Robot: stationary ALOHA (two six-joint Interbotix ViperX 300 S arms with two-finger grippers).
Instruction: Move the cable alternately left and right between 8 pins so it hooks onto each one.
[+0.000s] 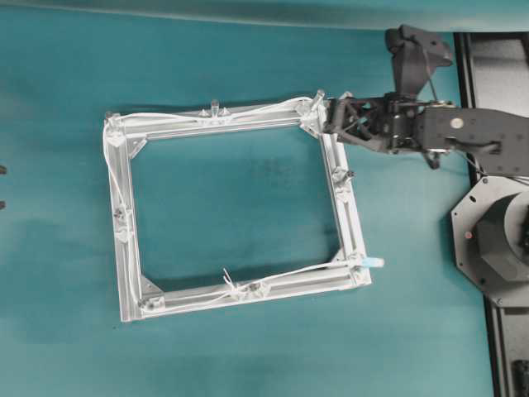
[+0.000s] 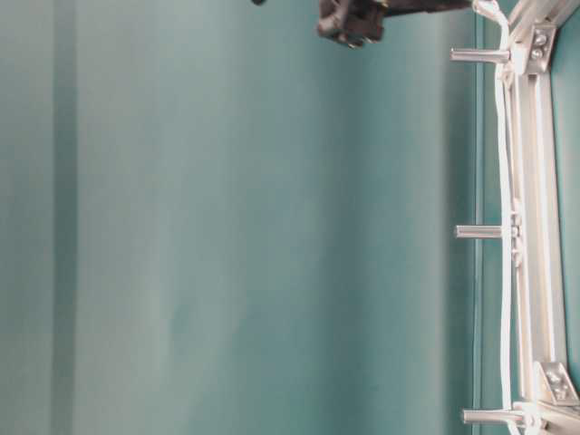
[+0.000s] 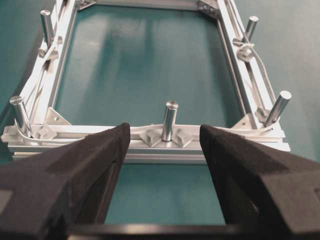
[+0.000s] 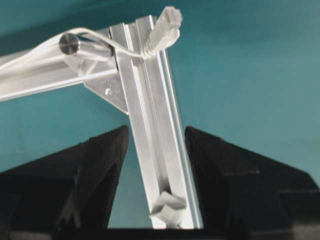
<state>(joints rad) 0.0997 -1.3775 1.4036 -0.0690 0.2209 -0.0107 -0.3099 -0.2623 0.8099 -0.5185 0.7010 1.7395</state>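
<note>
The white cable (image 1: 256, 110) runs along the top, left and bottom bars of the aluminium frame (image 1: 132, 248), past upright pins (image 1: 215, 106). In the right wrist view its plug end (image 4: 167, 25) lies on the frame corner, and the cord loops round a pin (image 4: 70, 44). My right gripper (image 4: 156, 132) is open. Its fingers stand either side of the frame bar without touching it, at the top right corner (image 1: 329, 118). My left gripper (image 3: 165, 131) is open and empty, in front of a bar with a pin (image 3: 170, 120). Only its fingertips show at the left edge of the overhead view.
The frame lies on teal cloth. A tie knot (image 1: 230, 281) sits on the bottom bar. The right arm's black base (image 1: 496, 240) stands at the right edge. In the table-level view, three pins (image 2: 478, 231) stick out from the frame.
</note>
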